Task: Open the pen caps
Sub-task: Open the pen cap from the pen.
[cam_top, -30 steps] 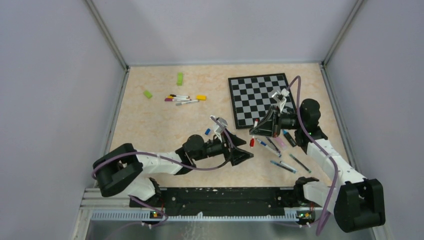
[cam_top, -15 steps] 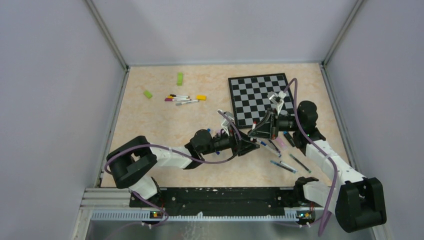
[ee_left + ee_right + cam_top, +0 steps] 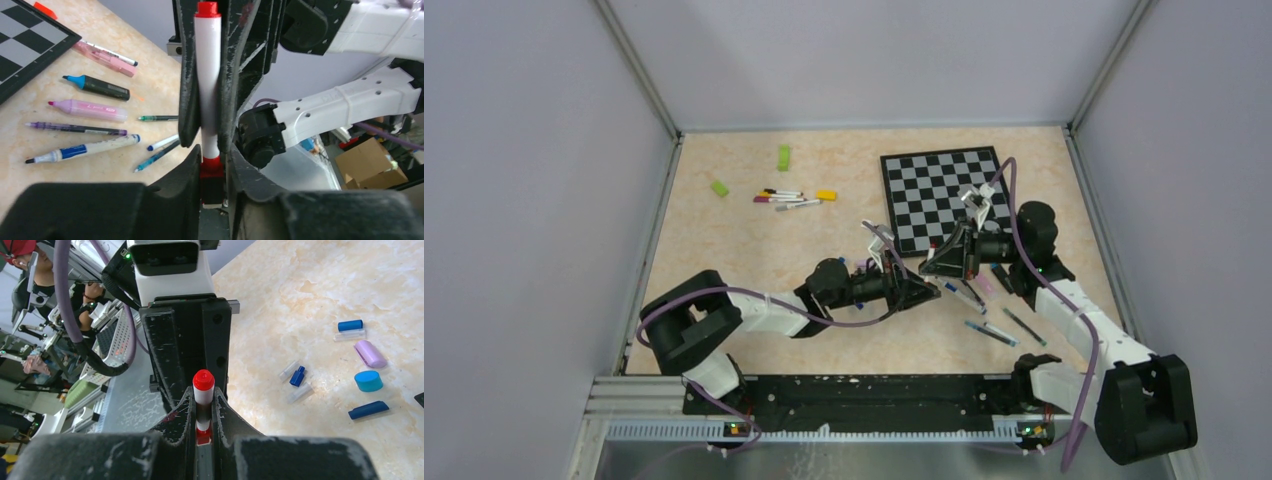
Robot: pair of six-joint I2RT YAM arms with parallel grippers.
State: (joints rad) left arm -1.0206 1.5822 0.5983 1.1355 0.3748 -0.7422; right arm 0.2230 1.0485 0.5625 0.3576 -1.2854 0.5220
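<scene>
Pen (image 3: 207,75) is held by its white barrel, clenched between the right gripper (image 3: 203,410) jaws. Its red cap (image 3: 212,167) is pinched between the left gripper (image 3: 212,159) jaws, which are set tip to tip against the right jaws. Other pens (image 3: 87,109) are seen lying loose left of the left jaws.

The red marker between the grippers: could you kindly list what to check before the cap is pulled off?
1. Hold of the right gripper on the marker, shut on its white barrel: ok.
2. Fingers of the left gripper flank the red cap: ok.
3. Grip of the left gripper fully tight on that cap: cannot tell.
4. Marker lies straight between both grippers: ok.
5. Other pens lie apart from it: ok.
</scene>
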